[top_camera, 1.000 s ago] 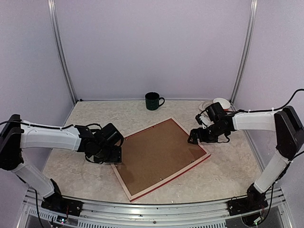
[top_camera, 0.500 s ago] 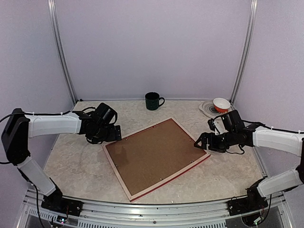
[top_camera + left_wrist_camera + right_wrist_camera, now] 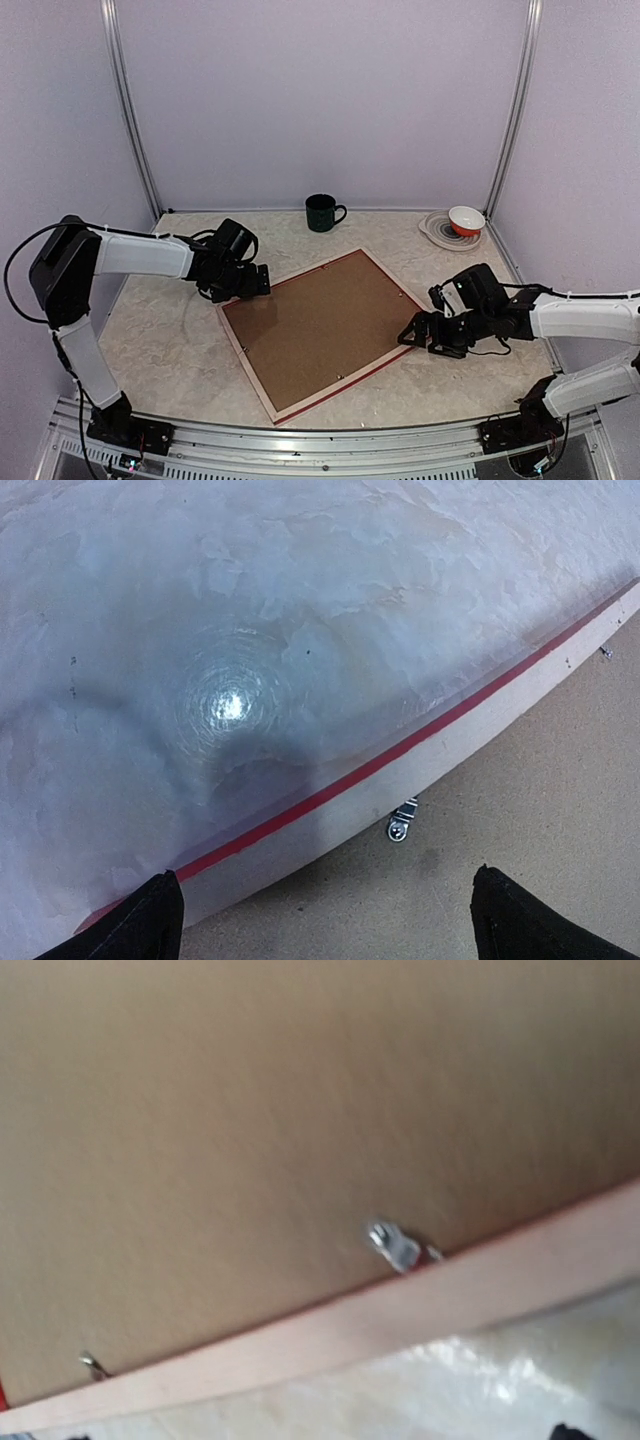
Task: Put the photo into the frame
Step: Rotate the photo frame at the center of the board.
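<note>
Frame (image 3: 248, 366) face down mid-surface (image 3: 160, 350), brown backing board (image 3: 320, 325) up. Left gripper (image 3: 258, 282) at frame's 10 o'clock corner, jaws spread wide. Right gripper (image 3: 415, 333) at 3 o'clock edge, jaws wide open.

Left pincer (image 3: 260, 283) shifted farther along frame (image 3: 355, 376); right pincer (image 3: 411, 335) nearer

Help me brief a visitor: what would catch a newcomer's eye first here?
The big frame lies face down mid-table, its brown backing board up and its red edge showing. The left gripper and right gripper are near its left and right corners. A dark mug stands at the table's far edge.
</note>
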Controlling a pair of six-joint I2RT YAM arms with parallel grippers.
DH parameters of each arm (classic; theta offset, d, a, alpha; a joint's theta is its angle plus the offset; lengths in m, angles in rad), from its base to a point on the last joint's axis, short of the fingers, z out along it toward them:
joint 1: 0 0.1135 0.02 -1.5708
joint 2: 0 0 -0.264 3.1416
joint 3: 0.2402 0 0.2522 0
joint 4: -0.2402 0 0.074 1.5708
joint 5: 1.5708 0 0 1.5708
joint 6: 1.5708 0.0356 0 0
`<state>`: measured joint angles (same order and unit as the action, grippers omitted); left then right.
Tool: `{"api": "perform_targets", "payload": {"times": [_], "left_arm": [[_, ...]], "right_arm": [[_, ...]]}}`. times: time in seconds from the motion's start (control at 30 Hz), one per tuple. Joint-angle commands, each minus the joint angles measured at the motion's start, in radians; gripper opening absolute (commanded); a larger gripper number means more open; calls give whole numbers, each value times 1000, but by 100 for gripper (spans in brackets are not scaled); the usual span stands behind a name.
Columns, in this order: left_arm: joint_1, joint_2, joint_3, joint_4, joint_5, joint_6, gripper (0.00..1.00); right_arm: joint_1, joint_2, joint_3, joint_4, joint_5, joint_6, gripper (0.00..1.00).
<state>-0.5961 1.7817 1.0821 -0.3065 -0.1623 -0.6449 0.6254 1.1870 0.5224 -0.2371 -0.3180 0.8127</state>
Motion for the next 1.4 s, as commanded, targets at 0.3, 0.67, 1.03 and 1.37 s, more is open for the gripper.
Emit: {"api": "perform_targets", "payload": {"times": [0.3, 0.67, 1.03, 1.37], "left_arm": [[-47, 6, -107, 101, 74, -26, 98], [14, -56, -103, 100, 17, -50, 98], [53, -33, 42, 55, -118, -33, 98], [72, 118, 71, 20, -116, -38, 98]], "right_arm": [[43, 231, 64, 175, 14, 68, 99], [7, 422, 247, 167, 23, 20, 99], [-18, 392, 174, 233, -18, 53, 99], [52, 350, 154, 234, 18, 114, 99]]}}
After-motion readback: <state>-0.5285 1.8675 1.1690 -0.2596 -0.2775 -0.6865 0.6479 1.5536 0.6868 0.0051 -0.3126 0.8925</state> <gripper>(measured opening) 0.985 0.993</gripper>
